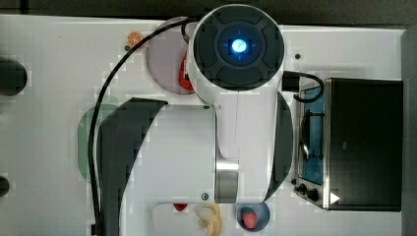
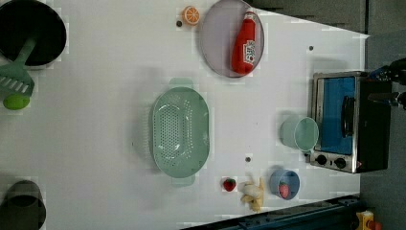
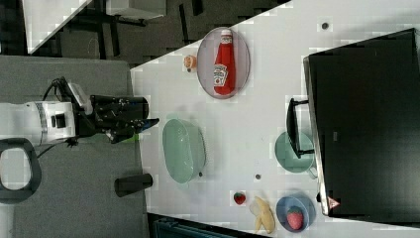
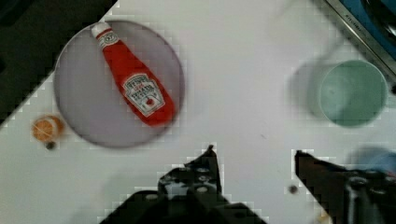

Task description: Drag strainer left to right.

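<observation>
The strainer (image 2: 179, 132) is a pale mint-green oval colander with many small holes. It sits upright near the middle of the white table in the left view. In the right view the strainer (image 3: 183, 150) lies just right of my gripper (image 3: 152, 121), which hangs apart from it, not touching. In the wrist view my gripper (image 4: 254, 158) is open, with bare table between its two dark fingers (image 4: 208, 163). My arm covers most of the strainer (image 1: 84, 142) in the top view, leaving a green edge at the top view's left.
A grey plate (image 2: 215, 48) holds a ketchup bottle (image 2: 244, 43), with an orange slice (image 2: 191, 15) beside it. A mint cup (image 2: 301, 133) stands by the toaster oven (image 2: 349, 122). A strawberry (image 2: 229, 184), banana (image 2: 253, 191) and blue bowl (image 2: 284, 183) lie near the table edge.
</observation>
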### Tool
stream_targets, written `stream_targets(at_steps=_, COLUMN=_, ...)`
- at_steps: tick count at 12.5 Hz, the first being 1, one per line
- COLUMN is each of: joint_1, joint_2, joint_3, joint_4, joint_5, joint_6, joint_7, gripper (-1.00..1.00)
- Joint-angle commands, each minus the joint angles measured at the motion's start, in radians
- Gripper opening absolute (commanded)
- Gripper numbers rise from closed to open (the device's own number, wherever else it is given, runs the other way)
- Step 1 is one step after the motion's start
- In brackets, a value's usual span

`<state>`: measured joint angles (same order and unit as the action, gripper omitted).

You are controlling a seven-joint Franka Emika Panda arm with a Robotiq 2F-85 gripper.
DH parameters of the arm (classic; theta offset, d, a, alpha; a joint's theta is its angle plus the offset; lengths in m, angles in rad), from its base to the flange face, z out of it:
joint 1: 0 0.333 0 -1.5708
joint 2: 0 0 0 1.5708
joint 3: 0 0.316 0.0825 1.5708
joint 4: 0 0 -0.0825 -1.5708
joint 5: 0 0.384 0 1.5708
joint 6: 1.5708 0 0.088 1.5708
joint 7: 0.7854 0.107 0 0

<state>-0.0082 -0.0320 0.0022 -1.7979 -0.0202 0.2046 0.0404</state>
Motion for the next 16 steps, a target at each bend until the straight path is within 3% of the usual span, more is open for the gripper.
stream_targets(at_steps=1, joint_1=-0.016, joint_2=-0.404, joint_3=-0.038, joint_4=-0.226, joint_5=0.025, joint_6=-0.168, joint_7=0.082, gripper=0.59)
stream_targets(at_steps=3, joint_1=-0.011, joint_2=-0.400, joint_3=-0.023, joint_4=-0.226, joint_5=0.036, joint_6=-0.167, joint_7=0.087, gripper=1.00)
stream_targets(at_steps=8, joint_1=0.034, joint_2=-0.325, joint_3=0.170, joint_4=-0.226, joint_5=0.074, joint_6=-0.136, joint_7=0.244, gripper=1.00)
stream_targets(at_steps=12, joint_1=0.046, joint_2=-0.197, joint_3=0.399, joint_4=-0.226, joint_5=0.074, joint_6=0.008, joint_7=0.605, gripper=1.00)
stream_targets(at_steps=16, joint_1=0.048, joint_2=-0.010, joint_3=0.555, joint_4=-0.241, joint_5=0.071, joint_6=0.218, joint_7=1.005, gripper=1.00)
